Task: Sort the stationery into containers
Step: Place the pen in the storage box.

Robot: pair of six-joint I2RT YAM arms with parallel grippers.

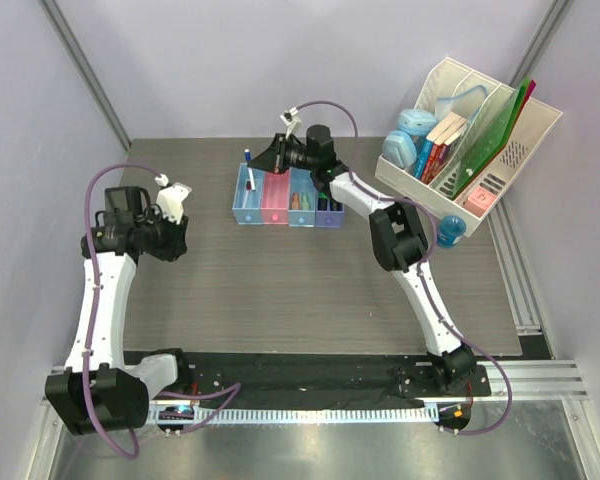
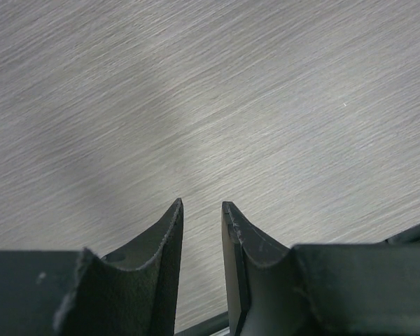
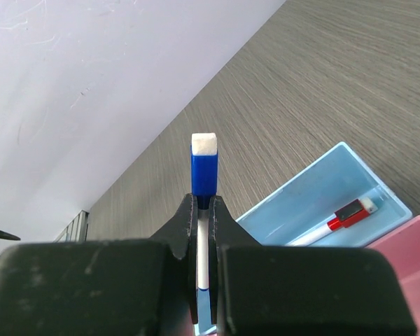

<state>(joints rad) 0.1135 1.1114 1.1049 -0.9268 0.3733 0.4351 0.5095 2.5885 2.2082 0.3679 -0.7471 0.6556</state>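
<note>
Where book spines (image 1: 438,148) in white rack (image 1: 525,125) bore lettering, it was too small to read. Right gripper (image 3: 204,204) clamped on blue-capped marker (image 3: 204,166), over leftmost light blue tray (image 3: 315,189) containing red-capped marker (image 3: 346,214). Left gripper (image 2: 201,210) partly open, empty, above table (image 2: 266,105).

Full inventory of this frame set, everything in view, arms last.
table: one, grey woodgrain
trays: four joined, light blue, pink, light blue, purple; far middle
red-capped marker: one, white; in leftmost tray
blue-capped marker: one, white; in right gripper, over leftmost tray
highlighters: count unclear, orange and green; two rightmost trays
file rack: one, white; far right
books: several, mixed colours; in file rack
green folders: count unclear; in file rack
blue roll: one; on table by file rack
left gripper: open, empty; over bare table, left
right gripper: shut on blue-capped marker
</note>
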